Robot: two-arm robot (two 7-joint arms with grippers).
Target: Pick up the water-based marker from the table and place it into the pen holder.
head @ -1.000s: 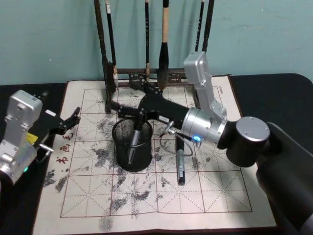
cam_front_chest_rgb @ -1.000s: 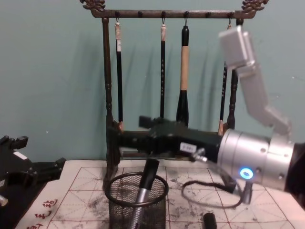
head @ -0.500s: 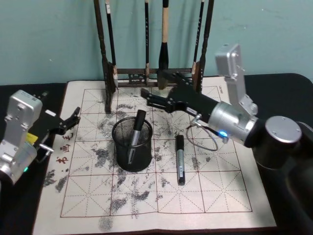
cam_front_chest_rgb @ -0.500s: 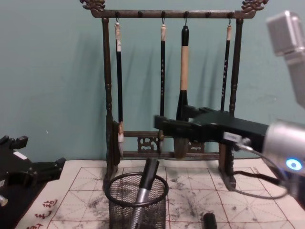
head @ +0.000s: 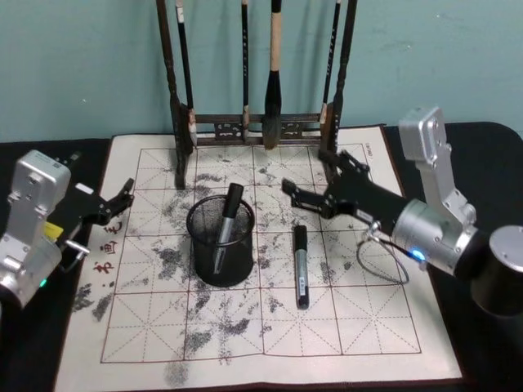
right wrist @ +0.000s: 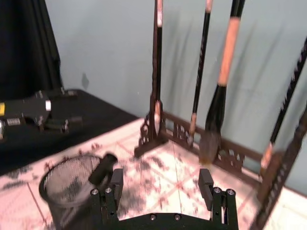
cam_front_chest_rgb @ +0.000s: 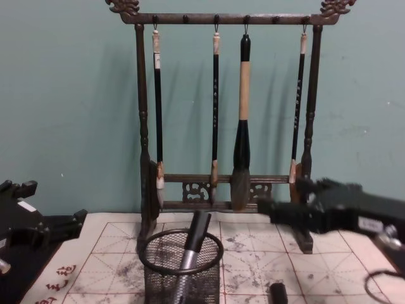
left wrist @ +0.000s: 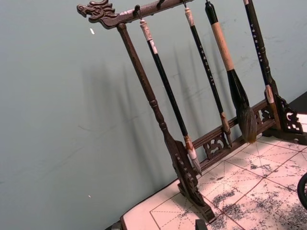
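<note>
The black mesh pen holder (head: 221, 245) stands on the white mat (head: 368, 327) of the table. A black and grey water-based marker (head: 228, 214) leans inside it, cap end above the rim. It also shows in the chest view, marker (cam_front_chest_rgb: 193, 244) in pen holder (cam_front_chest_rgb: 181, 269). A second black marker (head: 301, 265) lies flat on the mat just right of the holder. My right gripper (head: 304, 171) hovers open to the holder's right, nothing between its fingers (right wrist: 112, 184). My left gripper (head: 122, 198) rests open at the mat's left edge.
A tall dark wooden rack (head: 253, 122) hung with several brushes (cam_front_chest_rgb: 242, 126) stands along the mat's back edge, close behind my right gripper. A loose cable loop (head: 384, 261) hangs under the right wrist. The mat's front squares have dark ink smudges.
My right gripper has drawn back from over the pen holder to the right, away from it. The marker stays leaning in the holder. The left arm has not moved.
</note>
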